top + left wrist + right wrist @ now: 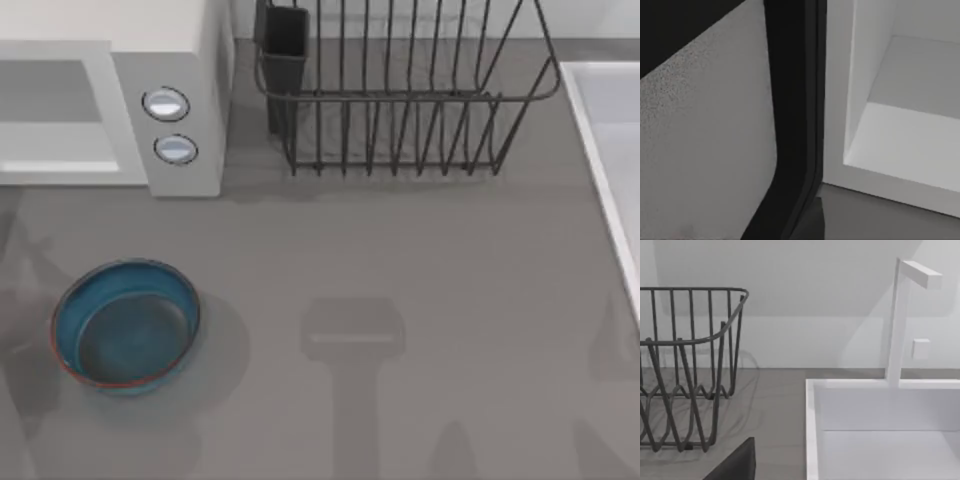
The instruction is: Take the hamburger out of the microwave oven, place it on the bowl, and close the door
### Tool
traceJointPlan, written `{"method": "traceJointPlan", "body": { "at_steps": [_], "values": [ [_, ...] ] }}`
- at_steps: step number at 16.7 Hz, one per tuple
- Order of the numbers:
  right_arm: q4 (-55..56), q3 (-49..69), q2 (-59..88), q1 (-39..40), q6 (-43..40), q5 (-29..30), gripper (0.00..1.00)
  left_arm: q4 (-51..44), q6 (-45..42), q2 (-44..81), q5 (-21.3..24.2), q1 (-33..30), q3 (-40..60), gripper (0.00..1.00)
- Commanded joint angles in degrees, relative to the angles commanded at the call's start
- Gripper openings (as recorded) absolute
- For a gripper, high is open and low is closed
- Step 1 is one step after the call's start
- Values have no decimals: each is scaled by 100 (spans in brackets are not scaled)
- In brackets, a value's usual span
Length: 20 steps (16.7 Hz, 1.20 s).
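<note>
Hamburger: position cannot be told from these views, so its relation to either gripper's jaws cannot be told either.

Microwave oven [185, 60]: white box at the back left of the table [400, 260]. Two round silvery knobs [165, 103] sit one above the other on its front panel. Left of the knobs a white frame encloses a grey area with a paler band below it. Whether that is the open cavity or the door's window cannot be told from above.

Left wrist view: a white recess [910, 125] with a pale floor. Just beside it, close to the camera, stands a grey speckled panel [705, 140] with a dark border [795, 100]. Left gripper: jaw opening and any hold cannot be told.

Bowl [125, 325]: blue with a reddish rim line, upright at the front left of the table, well apart from the microwave oven. Its dark grey-blue inside faces up.

Wire rack [400, 90]: black, at the back centre, just right of the microwave oven, with a dark holder [285, 40] on its left end.

Sink [605, 130]: white, at the right edge, with a white tap [900, 315] behind it.

Right gripper [735, 465]: a dark wedge between rack and sink. Jaw state cannot be told.
</note>
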State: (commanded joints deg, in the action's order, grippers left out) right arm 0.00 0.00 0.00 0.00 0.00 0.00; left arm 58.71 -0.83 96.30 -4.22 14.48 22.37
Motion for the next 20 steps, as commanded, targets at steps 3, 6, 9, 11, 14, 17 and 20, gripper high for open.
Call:
{"method": "traceJointPlan", "body": {
  "at_steps": [3,6,9,11,14,17,20],
  "values": [
    [0,0,0,0,0,0,100,-672,-1,-616,-8,4,35,0],
    [0,0,0,0,0,0,100,-903,-2,-829,-11,5,46,0],
    [0,0,0,0,0,0,100,-890,-12,-811,-13,1,30,0],
    [0,0,0,0,0,0,100,-944,44,-799,-26,-31,71,0],
    [0,0,0,0,0,0,100,-1455,563,-671,-149,-314,443,0],
    [0,0,0,0,0,0,100,-2506,1629,-393,-390,-826,1132,0],
    [0,0,0,0,0,0,100,-4064,3203,2,-731,-1480,2032,0]
  ]
}}
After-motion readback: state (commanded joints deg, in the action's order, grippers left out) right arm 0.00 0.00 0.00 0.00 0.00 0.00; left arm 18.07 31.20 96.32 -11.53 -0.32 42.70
